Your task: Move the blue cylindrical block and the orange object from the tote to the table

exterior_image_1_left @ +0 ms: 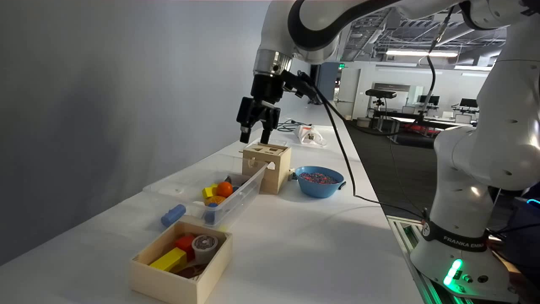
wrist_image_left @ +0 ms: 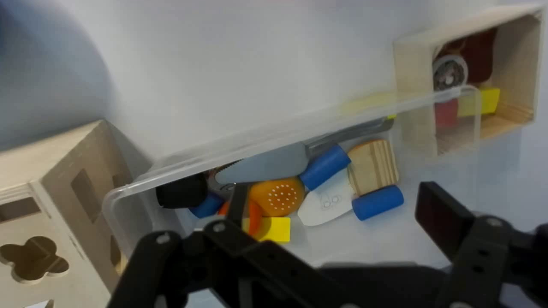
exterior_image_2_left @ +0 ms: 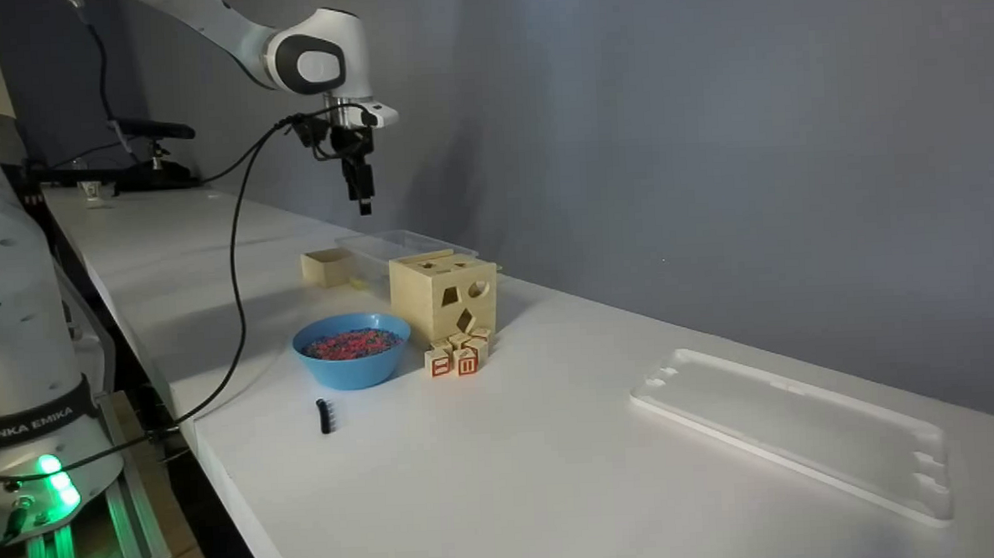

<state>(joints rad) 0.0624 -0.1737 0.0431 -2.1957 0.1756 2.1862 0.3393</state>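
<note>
Gripper (wrist_image_left: 335,202), spread; orange object (wrist_image_left: 256,218), yellow block (wrist_image_left: 276,231) at its wrist-view six o'clock: crowding may cause double pick.

Inside a translucent tote (wrist_image_left: 257,147) on the bench (wrist_image_left: 235,72), two blue cylinders (wrist_image_left: 378,202) lie beside a striped wooden toy (wrist_image_left: 374,167); an orange piece (wrist_image_left: 255,218) sits partly hidden behind one finger (wrist_image_left: 237,205) of a black end effector (wrist_image_left: 336,201), its jaws parted above.
</note>
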